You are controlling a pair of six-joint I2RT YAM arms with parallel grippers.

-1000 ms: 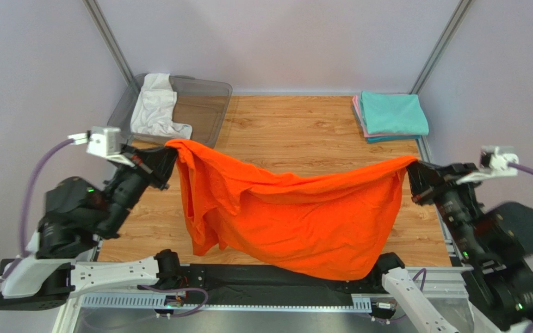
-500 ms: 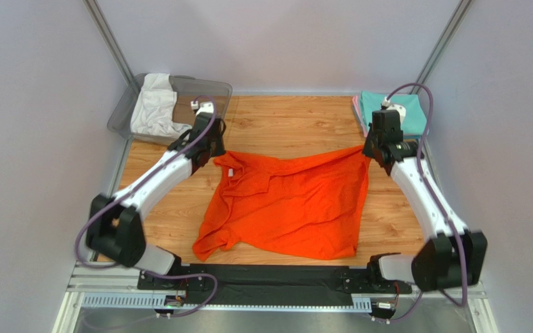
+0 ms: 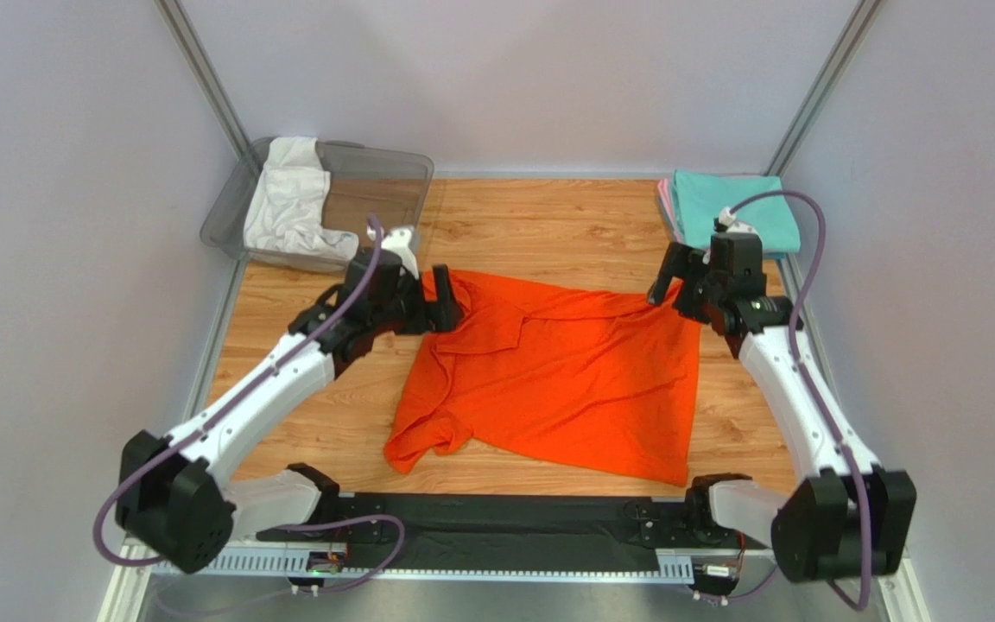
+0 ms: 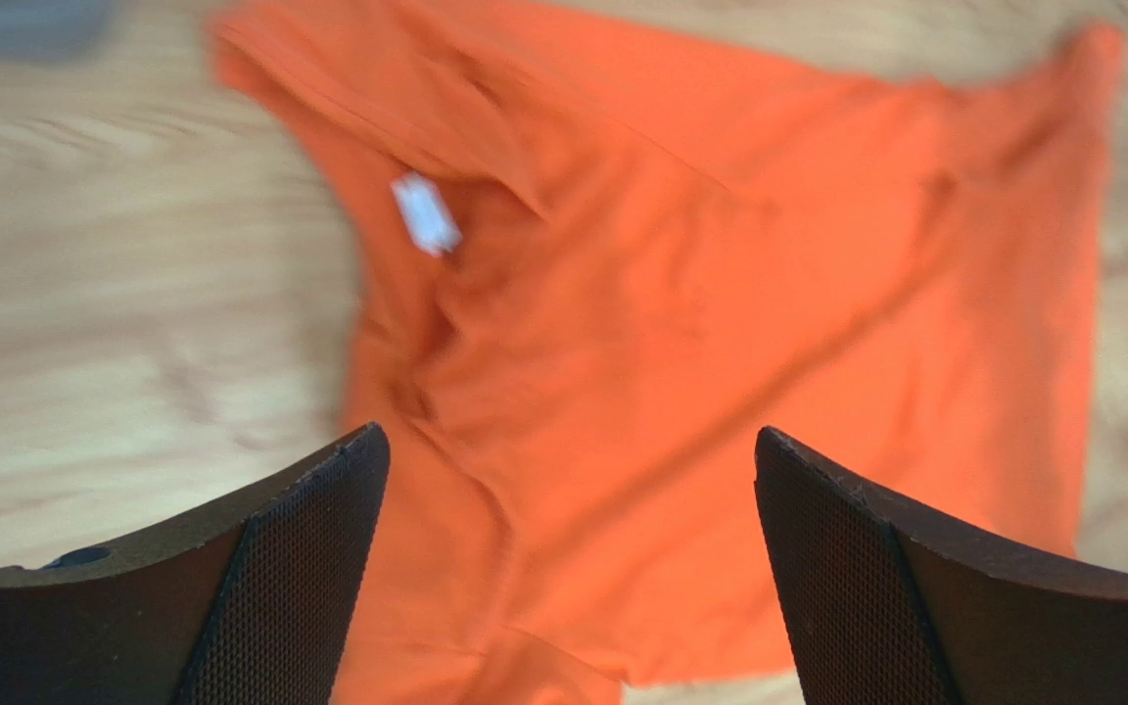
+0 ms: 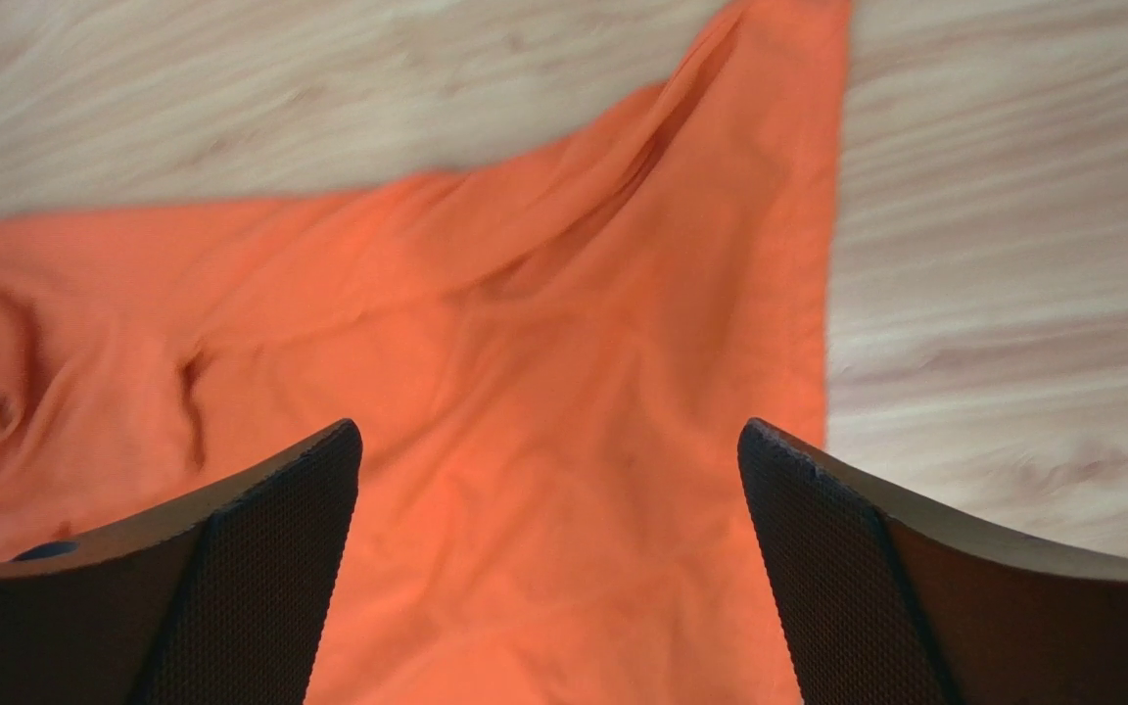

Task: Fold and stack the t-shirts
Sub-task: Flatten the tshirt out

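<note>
At the far left we see a white t-shirt (image 3: 289, 201) lying crumpled in the clear bin (image 3: 386, 175), not yet handled. Next comes the left tool (image 3: 444, 301), its fingers apart and holding nothing, poised at the collar end of the orange t-shirt (image 3: 568, 376). That shirt lies spread on the desk (image 3: 529, 227), rumpled along its left side and not yet folded. The right tool (image 3: 672, 279) hangs over the shirt's far right corner, also spread and empty. At the far right, a folded teal t-shirt (image 3: 734, 210) sits on a folded pink t-shirt (image 3: 662, 207). We judge at least three shirts done and two left. Both wrist views show the white label (image 4: 423, 213) inside the collar, and only the top view shows the whole bin and the stack.
</note>
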